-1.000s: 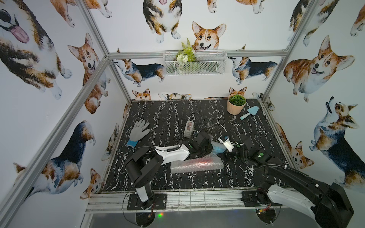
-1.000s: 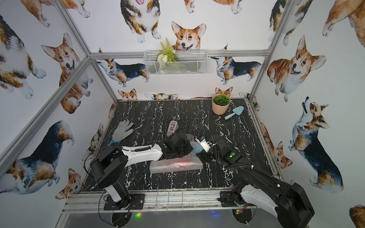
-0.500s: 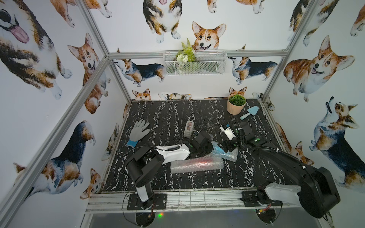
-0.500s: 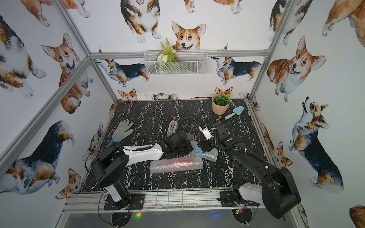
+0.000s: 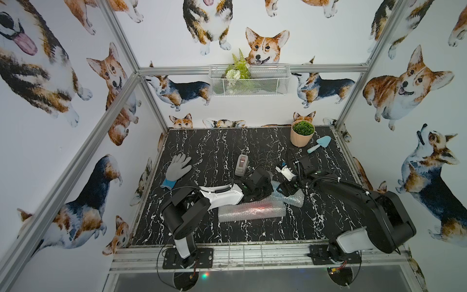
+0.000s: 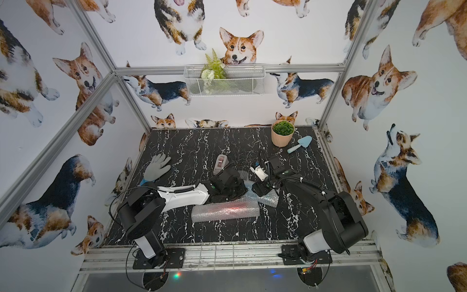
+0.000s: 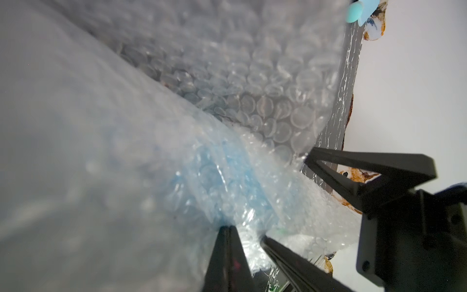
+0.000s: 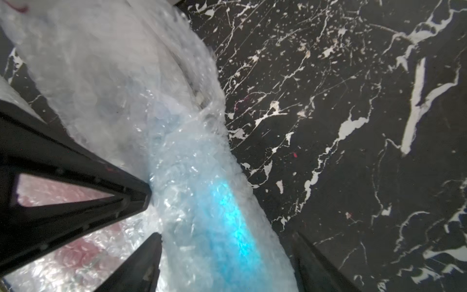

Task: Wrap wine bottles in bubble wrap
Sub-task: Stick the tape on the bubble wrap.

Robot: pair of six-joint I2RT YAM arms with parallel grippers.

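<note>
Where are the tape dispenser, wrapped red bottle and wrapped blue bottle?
tape dispenser point(image 5: 241, 165): in a top view, its grey body.
wrapped red bottle point(image 5: 254, 208): in a top view, the roll's reddish middle.
wrapped blue bottle point(image 8: 227, 222): right wrist view, blue patch under wrap.

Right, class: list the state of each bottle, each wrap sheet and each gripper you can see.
Red bottle: lying, rolled up inside front wrap.
Blue bottle: lying, covered by rear wrap.
Rear wrap: one flap loose.
Left gripper: shut on rear wrap.
Right gripper: open, jaws astride blue bottle.
</note>
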